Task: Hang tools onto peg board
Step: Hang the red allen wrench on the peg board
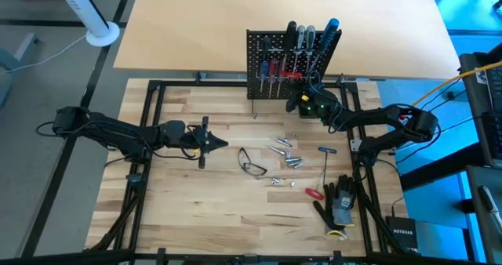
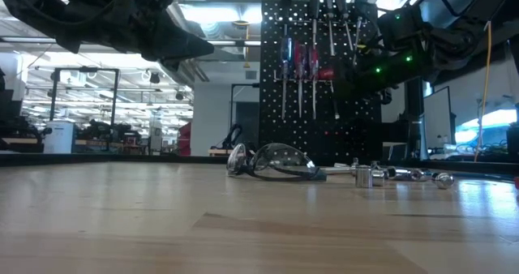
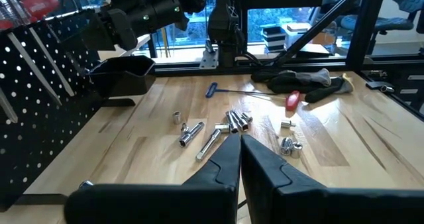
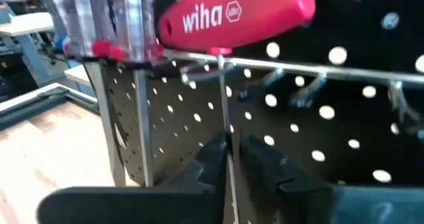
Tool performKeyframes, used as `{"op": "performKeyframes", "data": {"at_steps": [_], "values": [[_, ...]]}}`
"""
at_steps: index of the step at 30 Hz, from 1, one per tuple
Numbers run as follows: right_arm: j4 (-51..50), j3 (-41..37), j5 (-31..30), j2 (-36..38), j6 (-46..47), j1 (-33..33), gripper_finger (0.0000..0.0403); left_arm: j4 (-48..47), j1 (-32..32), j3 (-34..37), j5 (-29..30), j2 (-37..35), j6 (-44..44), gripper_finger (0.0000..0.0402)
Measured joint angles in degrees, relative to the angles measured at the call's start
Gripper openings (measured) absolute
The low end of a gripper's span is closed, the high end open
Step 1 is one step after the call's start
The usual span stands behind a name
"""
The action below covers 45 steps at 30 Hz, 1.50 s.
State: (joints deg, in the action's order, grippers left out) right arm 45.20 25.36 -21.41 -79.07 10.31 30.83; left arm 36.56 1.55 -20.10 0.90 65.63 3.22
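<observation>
Tools [image 1: 294, 57] hanging in a row on black perforated peg board [image 1: 263, 45], upright at far edge of pale wooden counter [image 1: 235, 210], directly ahead of right hand [image 1: 302, 102]. Clear, red, black and blue handles above thin steel shafts. Right hand right up at the board, fingers [image 4: 212, 161] parted a narrow crack either side of the slim shaft of a red-handled T-shaped screwdriver [image 4: 235, 13] resting on a wire hook; whether still gripping, cannot tell. Left hand [image 1: 216, 143] hovering over counter well away from board, dark fingers [image 3: 222, 168] pressed together, holding nothing. Ahead of left hand: clear safety glasses [image 1: 251, 163], scattered shiny metal sockets [image 1: 286, 155], black gloves [image 1: 341, 202].
</observation>
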Motion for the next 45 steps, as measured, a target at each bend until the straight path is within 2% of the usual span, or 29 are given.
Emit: {"op": "performKeyframes", "data": {"at_steps": [4, 10, 15, 21, 28, 42, 45], "values": [[-0.81, 0.0, 0.35, 0.0, -0.02, -0.02, 0.0082, -0.03, 0.01, 0.0, 0.0, 0.0, -0.13, 0.0004], [-1.02, -0.02, 4.75, 1.64, -0.2, -0.07, 0.0128, -0.1, 0.01, 0.0, 0.0, 0.0, -0.2, 0.0004], [-4.93, -0.02, 9.06, 6.08, -0.12, -0.55, 0.0137, -0.49, 0.01, 0.0, 0.0, 0.0, -0.2, 0.0004], [-15.48, -0.02, 9.03, 12.8, -0.43, -4.93, 0.0138, -0.58, 0.0, -0.01, 0.0, 0.0, -0.22, 0.0004], [-23.85, -0.02, 9.46, 16.55, -0.25, -16.2, 0.0138, -0.58, -0.01, -0.02, 0.0, 0.0, -0.22, 0.0004], [-25.97, 0.0, 10.56, 16.33, 8.98, -44.32, 0.0138, -0.82, -0.03, -0.02, 0.0, 0.0, -0.21, 0.0004], [-34.38, 2.27, 10.31, 16.33, 13.57, -48.27, 0.0138, -0.82, -0.03, -0.02, 0.0, 0.0, 0.06, 0.0004]]}}
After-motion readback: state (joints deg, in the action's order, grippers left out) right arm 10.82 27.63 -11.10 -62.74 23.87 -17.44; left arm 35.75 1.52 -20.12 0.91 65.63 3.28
